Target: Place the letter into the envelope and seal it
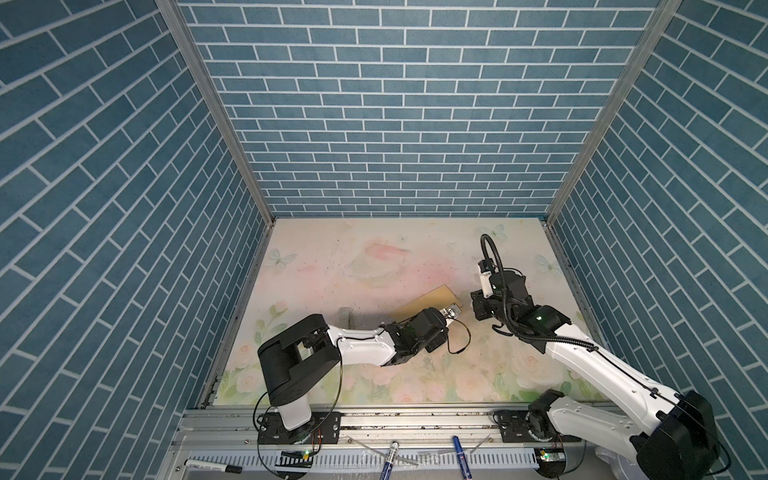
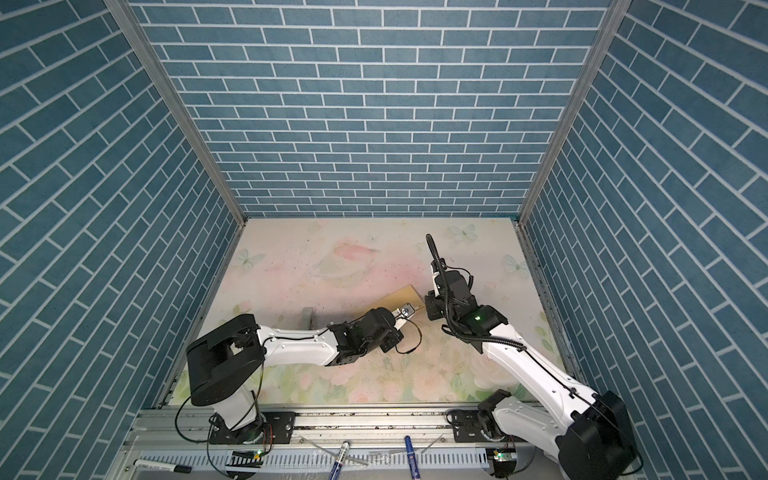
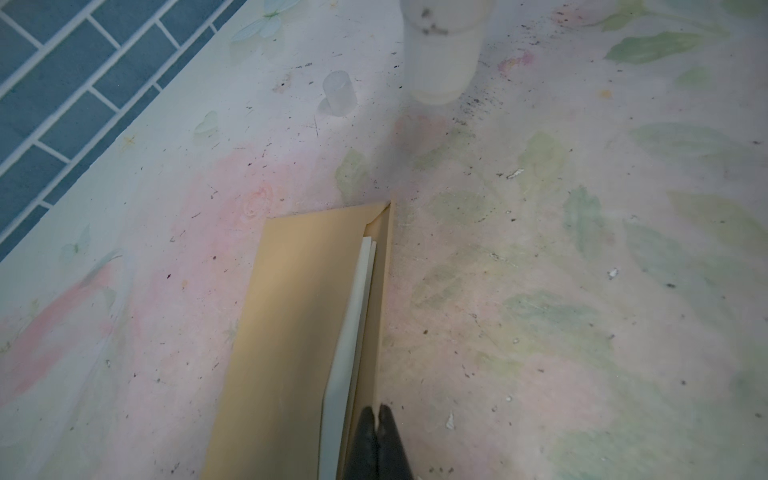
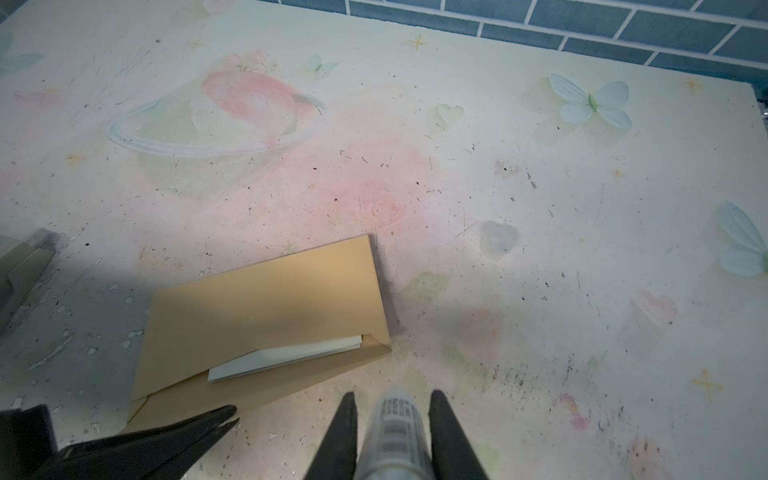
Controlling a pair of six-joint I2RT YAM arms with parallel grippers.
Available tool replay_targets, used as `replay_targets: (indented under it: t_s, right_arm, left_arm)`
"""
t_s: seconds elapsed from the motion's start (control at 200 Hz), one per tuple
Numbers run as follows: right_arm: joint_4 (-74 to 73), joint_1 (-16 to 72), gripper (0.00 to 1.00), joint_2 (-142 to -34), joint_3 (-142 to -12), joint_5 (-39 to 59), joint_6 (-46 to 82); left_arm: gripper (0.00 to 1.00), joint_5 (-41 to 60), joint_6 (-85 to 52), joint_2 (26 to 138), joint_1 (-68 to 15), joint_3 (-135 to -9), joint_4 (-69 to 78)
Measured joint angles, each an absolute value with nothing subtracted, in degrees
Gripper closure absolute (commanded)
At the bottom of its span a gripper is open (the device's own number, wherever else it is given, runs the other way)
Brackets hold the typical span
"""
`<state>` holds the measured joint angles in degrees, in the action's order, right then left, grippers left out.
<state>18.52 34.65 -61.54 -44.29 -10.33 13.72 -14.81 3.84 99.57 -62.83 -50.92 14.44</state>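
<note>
1. Left pincer (image 3: 377, 412): jaws closed to a point; in the left wrist view they hover beside the outer edge of the open flap (image 4: 187, 395) of the envelope (image 3: 291, 332); nothing gripped.
2. Right pincer (image 4: 392, 395): jaws set narrow round a translucent, barcoded glue stick (image 4: 395, 440); it hangs just beside the flap side of the envelope, apart from the paper; whether the stick's tip touches the worktop (image 4: 540, 208) cannot be told.
3. A small clear cap (image 3: 338, 93) stands on the worktop near the glue stick, well apart from the envelope.
4. The envelope lies flat on the floral worktop, between the two arms; in both top views (image 1: 432, 301) (image 2: 399, 297) its near end is hidden under the left wrist.
5. The letter (image 4: 286, 357), folded, sits inside the envelope's pocket; a pale strip of it shows at the mouth, beside the left pincer's tips.
6. Judged done: insertion, or very nearly so; the showing strip may need seating deeper.
7. Judged left: gluing the flap, folding it over the mouth, pressing it down; no adhesive can be made out on the flap.
</note>
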Motion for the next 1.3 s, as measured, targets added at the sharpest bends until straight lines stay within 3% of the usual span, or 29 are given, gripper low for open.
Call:
replay_targets:
  t_s: [0.085,0.28,0.405,0.59,0.77,1.09,1.3]
  right_arm:
    - [18.37,34.15,1.00,-61.82,-44.29,-10.02,13.76]
    - [16.86,32.42,1.00,-61.78,-44.29,-6.98,14.41]
    - [14.24,31.66,1.00,-60.93,-44.25,-3.36,15.07]
    - [10.92,31.53,1.00,-60.95,-44.25,0.58,15.18]
    - [8.10,32.60,1.00,-65.19,-44.66,1.83,15.22]
    - [5.45,41.43,1.00,-75.77,-47.33,-0.47,15.20]
    - [3.84,43.03,1.00,-79.96,-47.86,-1.34,15.20]
  left_arm:
    - [0.88,-15.42,0.93,100.77,-63.37,-52.56,14.06]
    - [0.54,-12.45,-4.64,101.97,-63.42,-52.88,15.84]
    - [0.47,-9.47,-6.81,99.98,-62.96,-51.09,18.74]
    - [0.51,-4.38,-13.52,89.56,-56.64,-45.15,21.87]
    - [0.69,-0.08,-21.71,84.29,-48.58,-40.18,24.05]
    - [1.00,9.04,-35.35,91.24,-44.27,-37.69,26.09]
    - [1.00,11.84,-40.66,96.53,-43.48,-37.67,26.92]
